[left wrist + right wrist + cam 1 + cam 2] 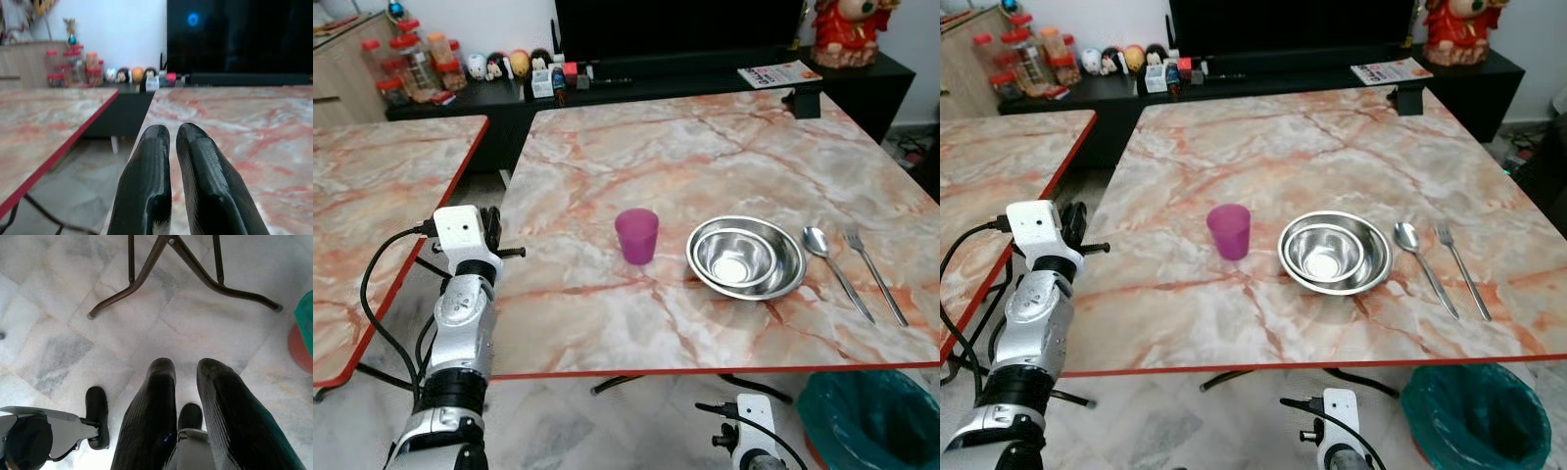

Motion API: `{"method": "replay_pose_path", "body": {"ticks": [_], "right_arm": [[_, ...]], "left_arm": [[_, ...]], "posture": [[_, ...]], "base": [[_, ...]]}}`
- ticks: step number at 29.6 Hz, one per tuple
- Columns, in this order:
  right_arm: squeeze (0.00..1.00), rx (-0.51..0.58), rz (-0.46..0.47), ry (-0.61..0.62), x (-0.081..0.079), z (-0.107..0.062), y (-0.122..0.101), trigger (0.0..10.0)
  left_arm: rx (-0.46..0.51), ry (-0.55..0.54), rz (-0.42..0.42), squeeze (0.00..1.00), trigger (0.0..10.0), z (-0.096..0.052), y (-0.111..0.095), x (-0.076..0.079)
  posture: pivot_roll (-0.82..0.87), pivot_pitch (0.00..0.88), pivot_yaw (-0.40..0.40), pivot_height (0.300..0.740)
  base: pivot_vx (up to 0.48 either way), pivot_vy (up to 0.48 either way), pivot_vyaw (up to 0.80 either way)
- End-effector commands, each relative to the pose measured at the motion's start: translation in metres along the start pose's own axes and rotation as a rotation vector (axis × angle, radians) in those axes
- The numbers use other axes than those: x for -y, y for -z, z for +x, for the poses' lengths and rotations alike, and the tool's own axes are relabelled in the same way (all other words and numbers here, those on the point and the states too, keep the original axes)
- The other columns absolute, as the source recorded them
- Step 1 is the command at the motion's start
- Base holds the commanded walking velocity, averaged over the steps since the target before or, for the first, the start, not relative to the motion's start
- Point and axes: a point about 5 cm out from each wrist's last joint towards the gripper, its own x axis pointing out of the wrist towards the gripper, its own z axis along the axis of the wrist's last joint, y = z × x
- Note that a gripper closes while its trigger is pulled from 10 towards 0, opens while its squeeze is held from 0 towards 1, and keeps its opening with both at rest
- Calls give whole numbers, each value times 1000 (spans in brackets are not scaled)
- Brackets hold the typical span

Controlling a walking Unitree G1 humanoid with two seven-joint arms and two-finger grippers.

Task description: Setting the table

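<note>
Our left gripper (171, 142), closed and empty, is nearer; the cup (636, 235) stands at its 3 o'clock. Right gripper (188, 382) hangs slightly open.

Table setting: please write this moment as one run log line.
left gripper shut, at table edge | right gripper idle | cup, bowls, spoon, fork placed

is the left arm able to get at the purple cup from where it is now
Probably yes: the left gripper, fingers nearly shut, sits at the table's left edge, and bare marble lies between it and the purple cup.
</note>
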Motion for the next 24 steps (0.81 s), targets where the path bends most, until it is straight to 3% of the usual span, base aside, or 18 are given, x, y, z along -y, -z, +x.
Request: {"method": "replay_pose_path", "body": {"ticks": [1,5,9,17,24], "right_arm": [[0,14,-4,-8,-1,1,-5,10000],[0,18,-6,-8,-1,1,-6,10000],[0,14,-8,-3,2,1,-4,10000],[0,15,-44,-12,-1,1,-4,10000],[0,21,-13,-20,-5,1,-6,10000]], "left_arm": [[-8,12,23,0,10000,-6,7,7],[-32,44,-25,0,10000,-13,15,22],[-41,57,-56,0,10000,-17,17,34],[-33,67,-46,0,10000,-17,14,37],[-26,75,-46,0,10000,-13,10,39]], "posture": [[66,0,56,714],[61,0,54,714],[65,0,53,714],[73,0,57,714],[73,0,60,714]], "base": [[0,0,0],[0,0,0],[0,381,0],[0,467,0],[0,467,487]]}}
